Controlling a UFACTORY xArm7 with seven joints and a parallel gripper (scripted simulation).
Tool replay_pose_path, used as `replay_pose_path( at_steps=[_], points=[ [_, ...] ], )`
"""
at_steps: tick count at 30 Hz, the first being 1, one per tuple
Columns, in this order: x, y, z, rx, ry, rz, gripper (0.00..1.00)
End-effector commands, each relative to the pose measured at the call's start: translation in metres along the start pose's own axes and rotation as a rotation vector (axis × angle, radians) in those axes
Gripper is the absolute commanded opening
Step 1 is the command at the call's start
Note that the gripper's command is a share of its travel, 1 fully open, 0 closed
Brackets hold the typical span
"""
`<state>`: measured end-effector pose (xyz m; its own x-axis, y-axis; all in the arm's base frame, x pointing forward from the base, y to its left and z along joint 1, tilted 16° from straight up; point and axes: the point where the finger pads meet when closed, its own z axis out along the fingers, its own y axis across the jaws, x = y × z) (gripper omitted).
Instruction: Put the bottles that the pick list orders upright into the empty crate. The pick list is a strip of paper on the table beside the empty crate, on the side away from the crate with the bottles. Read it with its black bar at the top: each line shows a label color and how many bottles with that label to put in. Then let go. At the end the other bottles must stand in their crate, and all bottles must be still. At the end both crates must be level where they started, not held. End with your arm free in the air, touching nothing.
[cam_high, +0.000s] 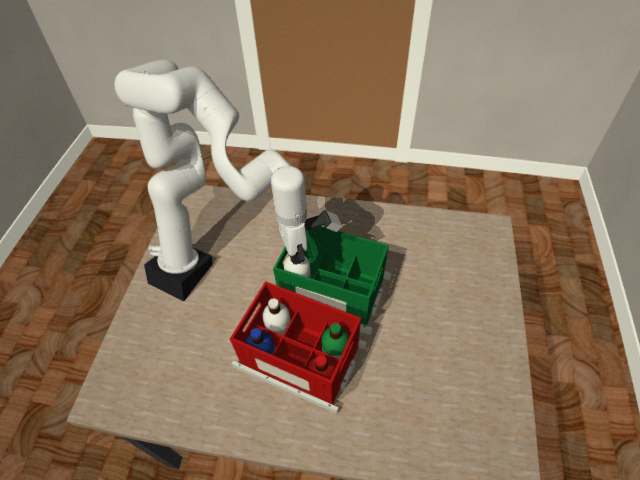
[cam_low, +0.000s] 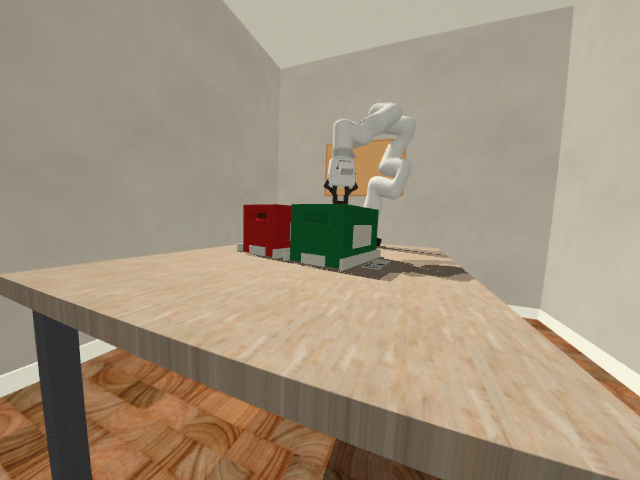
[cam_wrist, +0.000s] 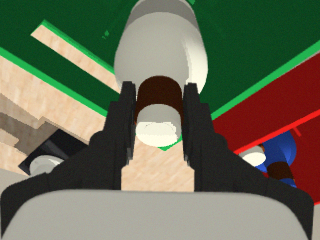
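Top: the gripper (cam_high: 297, 251) (cam_low: 340, 194) (cam_wrist: 159, 99) had a white bottle (cam_high: 296, 267) (cam_wrist: 160, 55) at the near-arm end of the green crate (cam_high: 379, 248) (cam_low: 316, 235) (cam_wrist: 60, 57); four others stood in the red crate (cam_high: 294, 384) (cam_low: 266, 229) (cam_wrist: 280, 125). Exterior: bottle body hidden by green wall; pick list (cam_low: 375, 265) showed beside it, unreadable to me. Wrist: jaws closed on the brown neck, the right hold. I judged it stiff, smooth, moderately heavy, liable to swing if knocked.
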<state>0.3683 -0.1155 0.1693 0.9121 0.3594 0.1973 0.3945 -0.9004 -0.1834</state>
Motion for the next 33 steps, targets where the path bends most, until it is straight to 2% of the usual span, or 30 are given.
replay_pose_path(
  at_steps=[1, 19, 33],
  points=[
    [0.001, 0.001, 0.001, -0.004, 0.004, 0.000, 0.00],
    [0.001, 0.001, 0.017, -0.004, 0.004, 0.000, 0.00],
    [0.001, 0.001, 0.017, -0.004, 0.004, 0.000, 0.00]
  ],
)
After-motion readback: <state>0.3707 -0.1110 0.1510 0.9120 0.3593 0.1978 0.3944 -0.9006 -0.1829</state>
